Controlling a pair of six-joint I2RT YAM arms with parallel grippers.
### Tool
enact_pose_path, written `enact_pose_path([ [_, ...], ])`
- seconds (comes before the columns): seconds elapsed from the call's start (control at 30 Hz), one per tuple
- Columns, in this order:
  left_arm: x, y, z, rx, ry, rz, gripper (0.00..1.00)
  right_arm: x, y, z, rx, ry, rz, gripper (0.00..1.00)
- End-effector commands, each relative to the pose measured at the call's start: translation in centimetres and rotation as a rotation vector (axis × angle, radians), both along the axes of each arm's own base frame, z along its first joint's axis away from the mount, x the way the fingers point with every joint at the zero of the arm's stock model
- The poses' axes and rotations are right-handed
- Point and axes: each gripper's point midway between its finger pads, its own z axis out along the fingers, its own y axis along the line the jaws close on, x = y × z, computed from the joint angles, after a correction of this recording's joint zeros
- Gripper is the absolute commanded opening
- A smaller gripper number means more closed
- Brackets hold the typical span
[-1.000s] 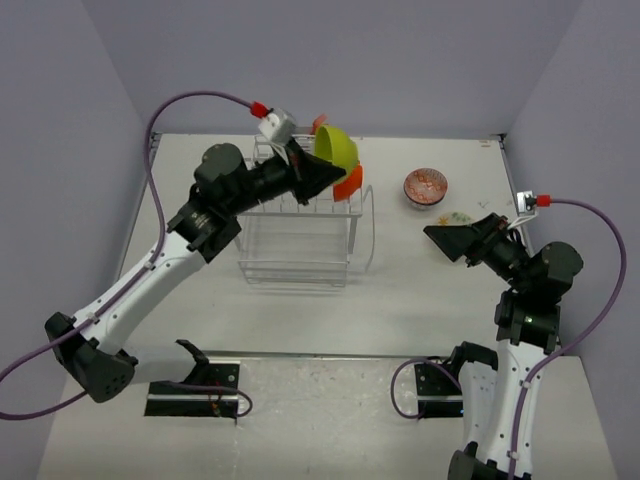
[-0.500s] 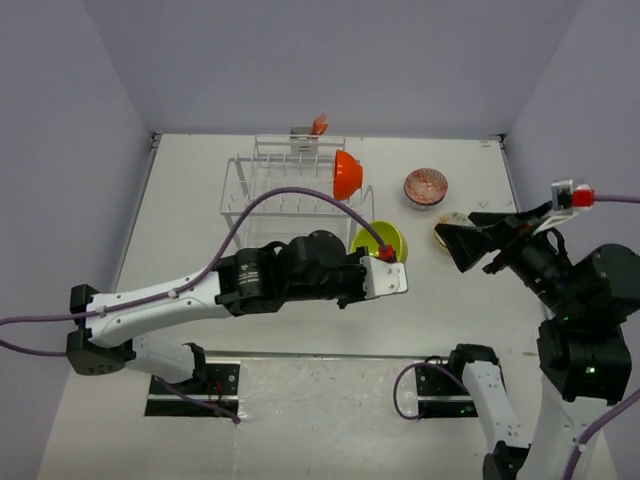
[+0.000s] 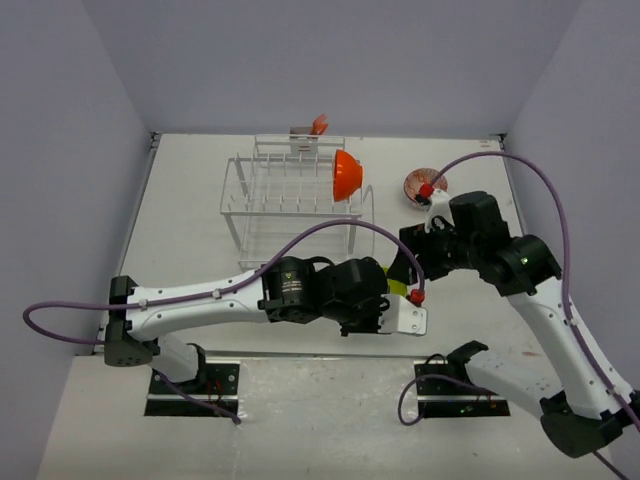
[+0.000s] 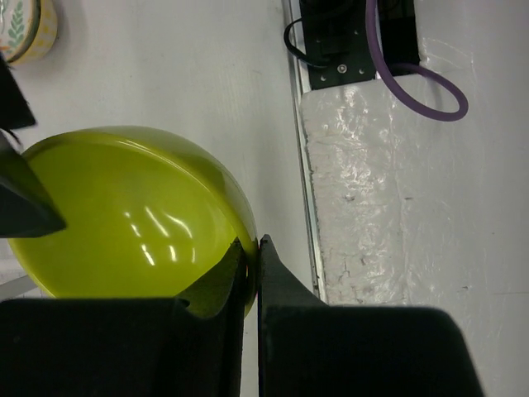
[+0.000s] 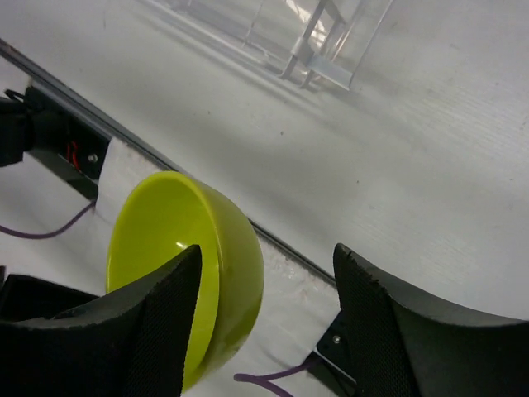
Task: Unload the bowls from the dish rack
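- The dish rack (image 3: 290, 185) stands at the far left-centre of the table (image 3: 190, 250). The orange bowl (image 3: 346, 175) sits on edge at the rack's right end, apparently propped by the prongs and not yet unloaded.
- The left gripper (image 4: 252, 260) is clamped on the rim of the lime green bowl (image 4: 132, 215), with one finger inside the wall and one outside. It holds the bowl tilted in the air above the table, between the two arms, which I judge to be an offer to the other arm.
- The right gripper (image 5: 266, 252) has its jaws spread wide. One finger lies across the bowl's mouth and the other is clear of the outer wall, which suits a handover. I cannot tell whether either finger touches the bowl.
- The red-zigzag bowl (image 3: 412, 181) rests upright on the table to the right of the rack, so it seems already unloaded.
- From above, the wrists cover nearly all of the lime green bowl, and a cable fitting overlaps the red-zigzag bowl.
- The pale floral bowl (image 4: 25, 29) shows only as a cut-off corner in the left wrist view.
- No other bowls are visible.
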Motion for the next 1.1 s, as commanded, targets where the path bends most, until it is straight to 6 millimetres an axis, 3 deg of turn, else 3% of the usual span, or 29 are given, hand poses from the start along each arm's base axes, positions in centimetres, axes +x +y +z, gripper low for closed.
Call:
enact_pose_path([
  [0.0,-0.6,-0.7,3.4,-0.094,-0.019,-0.066,0.00,-0.2,0.0,-3.2,-0.140,0.053,0.028,0.64],
  [0.03,-0.6,-0.8,3.3,-0.090,-0.022,-0.065,0.00,-0.5,0.5,-3.6,-0.152,0.058,0.050,0.60],
  [0.13,-0.2,-0.6,3.4,-0.092,-0.039,-0.049,0.00,0.1,0.5,-4.8,-0.191,0.069,0.034,0.27],
  [0.17,-0.1,-0.5,3.5,-0.092,-0.042,-0.043,0.00,0.4,0.4,-4.9,-0.198,0.066,0.022,0.01],
  [0.27,1.1,-0.1,3.8,-0.099,-0.081,0.023,0.00,1.7,0.3,-4.8,-0.199,0.025,-0.037,0.00],
  [0.3,1.7,0.0,4.0,-0.107,-0.100,0.057,0.09,2.4,0.6,-4.5,-0.179,-0.004,-0.052,0.00],
  [0.33,3.5,0.5,5.0,-0.140,-0.169,0.153,0.25,2.8,0.4,-4.8,-0.186,-0.013,-0.079,0.00],
  [0.37,4.5,0.9,5.8,-0.171,-0.191,0.223,0.58,3.3,0.2,-4.8,-0.184,-0.027,-0.107,0.00],
  [0.43,5.9,1.9,8.6,-0.273,-0.241,0.319,1.00,4.6,-0.2,-5.0,-0.158,-0.046,-0.180,0.00],
  [0.47,6.2,2.4,9.7,-0.313,-0.244,0.355,1.00,5.3,-0.7,-5.1,-0.146,-0.052,-0.222,0.00],
  [0.5,6.4,3.2,12.1,-0.397,-0.247,0.397,1.00,6.7,-2.1,-4.5,-0.109,-0.087,-0.309,0.00],
  [0.57,7.9,5.3,14.5,-0.488,-0.264,0.540,1.00,8.0,-4.7,-5.8,-0.087,-0.091,-0.460,0.00],
  [0.6,9.1,7.6,17.0,-0.585,-0.286,0.667,1.00,9.1,-7.1,-6.3,-0.045,-0.116,-0.595,0.00],
  [0.67,10.9,10.5,19.4,-0.719,-0.241,0.849,1.00,10.2,-9.5,-7.2,-0.015,-0.143,-0.737,0.00],
  [0.7,11.6,12.6,20.9,-0.804,-0.197,0.931,1.00,11.5,-10.5,-6.6,0.044,-0.191,-0.828,0.00],
  [0.73,12.5,13.8,21.4,-0.839,-0.172,0.984,1.00,11.5,-11.1,-8.5,0.032,-0.170,-0.877,0.00],
  [0.77,14.6,15.6,21.6,-0.884,-0.137,1.088,1.00,12.0,-11.5,-8.9,0.043,-0.174,-0.913,0.00],
  [0.87,16.8,17.7,21.4,-0.880,-0.129,1.203,1.00,13.5,-12.4,-10.7,0.048,-0.160,-1.016,0.00],
  [1.07,18.0,17.6,20.3,-0.854,-0.108,1.221,1.00,15.4,-12.5,-15.0,0.042,-0.070,-1.083,0.00],
])
